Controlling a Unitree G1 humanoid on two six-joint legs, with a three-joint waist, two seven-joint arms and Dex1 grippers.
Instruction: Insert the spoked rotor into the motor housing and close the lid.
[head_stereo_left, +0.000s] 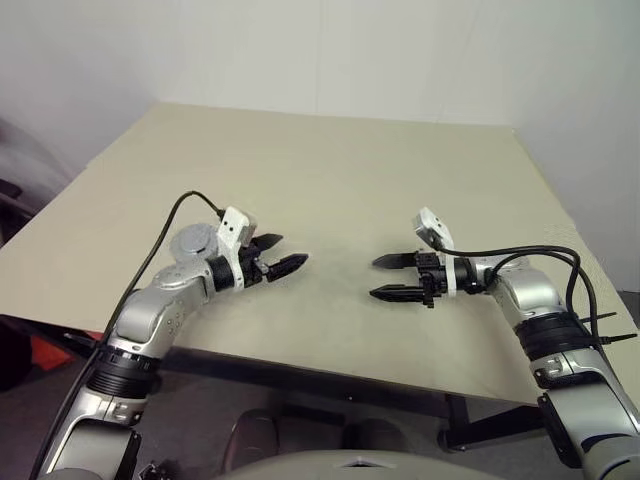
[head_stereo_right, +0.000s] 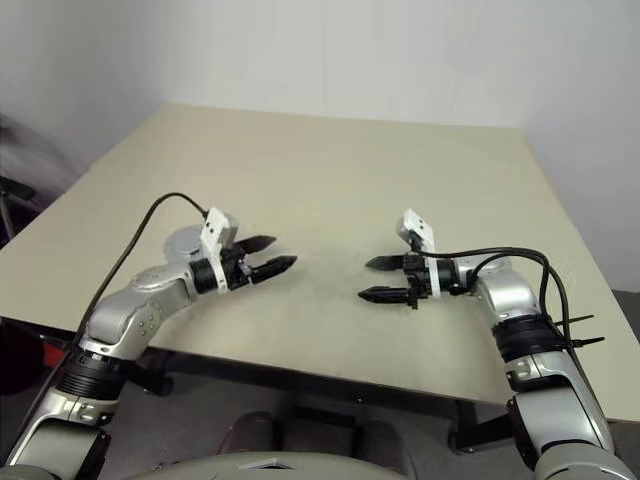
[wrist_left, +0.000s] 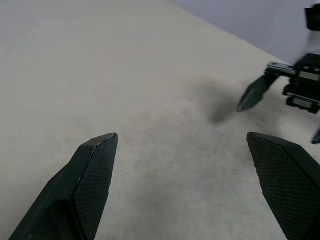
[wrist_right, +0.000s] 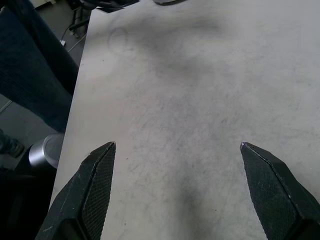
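Head cameras look forward and down from above, both taking in the beige bench (head_stereo_left: 350, 170) from nearly the same spot. Each wrist camera sits low, close over the bench top, looking along its own fingers; the left one catches the right hand (wrist_left: 280, 100).

Test room or lab, I judge: bare beige tabletop (head_stereo_left: 330, 170), plain white walls (head_stereo_left: 250, 50), grey floor (wrist_right: 20, 127) beneath.

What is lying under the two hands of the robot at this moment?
Under the left hand and the right hand, both open and empty, there is just the beige table. Their small shadowed patches hide nothing.
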